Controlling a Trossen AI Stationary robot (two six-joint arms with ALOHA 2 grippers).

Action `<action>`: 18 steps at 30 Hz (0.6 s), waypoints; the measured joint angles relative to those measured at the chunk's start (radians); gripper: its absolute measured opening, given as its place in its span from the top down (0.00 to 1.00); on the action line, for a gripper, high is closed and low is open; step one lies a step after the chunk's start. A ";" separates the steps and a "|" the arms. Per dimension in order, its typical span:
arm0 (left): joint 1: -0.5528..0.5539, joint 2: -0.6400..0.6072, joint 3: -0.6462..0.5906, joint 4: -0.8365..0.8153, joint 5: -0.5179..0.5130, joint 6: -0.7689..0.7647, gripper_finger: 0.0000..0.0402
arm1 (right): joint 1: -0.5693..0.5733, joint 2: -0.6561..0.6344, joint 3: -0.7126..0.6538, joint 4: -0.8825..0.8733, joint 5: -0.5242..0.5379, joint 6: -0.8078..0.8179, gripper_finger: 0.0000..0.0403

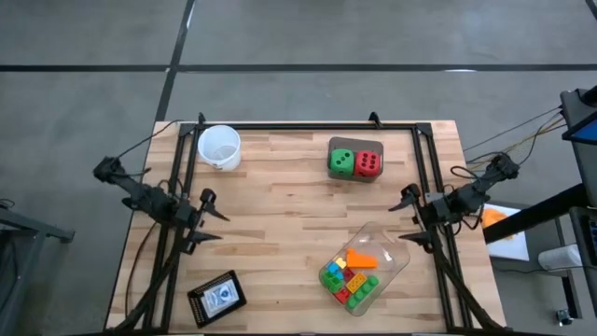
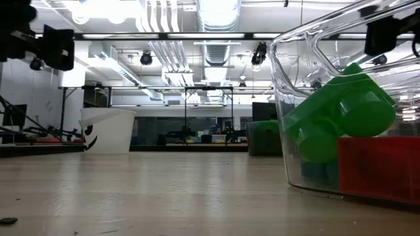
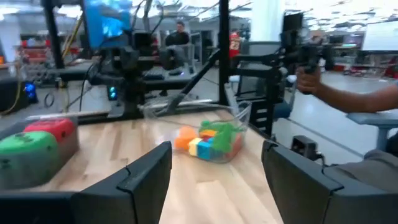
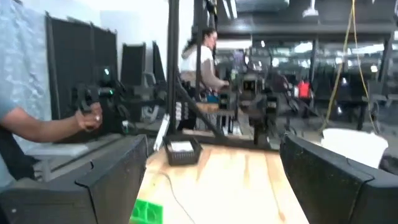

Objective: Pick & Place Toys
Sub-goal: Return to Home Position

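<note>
Several small bright bricks and an orange wedge (image 1: 359,257) lie in the clear plastic tray (image 1: 392,245) at the table's near right; the tray also shows in the left wrist view (image 3: 239,118) and the low view (image 2: 289,118). The green die (image 1: 340,161) and the pink-red die (image 1: 367,163) stand side by side in a dark gray bin at the far right. My left gripper (image 1: 213,217) is open and empty above the table's left side. My right gripper (image 1: 407,218) is open and empty above the right edge, just above the tray's far end.
A white cup (image 1: 219,146) stands at the far left. A small black box (image 1: 217,297) lies at the near left. The middle of the table is bare wood. A person's arm (image 3: 348,96) shows beyond the table.
</note>
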 joint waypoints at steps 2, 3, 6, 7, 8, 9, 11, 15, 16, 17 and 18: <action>0.073 -0.001 0.000 -0.004 0.047 0.001 0.38 | 0.000 0.002 0.002 -0.013 0.021 -0.002 0.12; 0.116 0.002 0.000 -0.008 0.071 0.000 0.38 | -0.004 0.003 0.001 -0.012 0.040 -0.005 0.12; 0.258 0.015 -0.007 -0.005 0.169 -0.005 0.38 | -0.019 -0.005 0.000 -0.022 0.098 -0.018 0.12; 0.311 0.019 -0.009 -0.009 0.215 -0.008 0.38 | -0.026 -0.004 -0.002 -0.032 0.109 -0.024 0.12; 0.367 0.021 -0.011 -0.010 0.263 -0.008 0.38 | -0.035 -0.004 -0.004 -0.047 0.119 -0.027 0.12; 0.421 0.031 -0.012 -0.003 0.302 -0.019 0.38 | -0.048 -0.004 -0.005 -0.053 0.121 -0.027 0.12; 0.534 0.055 -0.014 0.011 0.382 -0.027 0.38 | -0.076 -0.004 -0.005 -0.055 0.121 -0.017 0.12; 0.725 0.098 -0.016 0.036 0.507 -0.027 0.38 | -0.156 -0.004 -0.005 -0.088 0.060 0.016 0.12; 0.765 0.109 -0.016 0.040 0.534 -0.027 0.38 | -0.178 -0.004 -0.005 -0.088 0.028 0.020 0.12; 0.801 0.120 -0.016 0.044 0.556 -0.027 0.38 | -0.203 -0.004 -0.005 -0.092 0.005 0.024 0.12; 0.832 0.127 -0.016 0.043 0.569 -0.024 0.38 | -0.228 -0.004 -0.005 -0.105 -0.003 0.032 0.12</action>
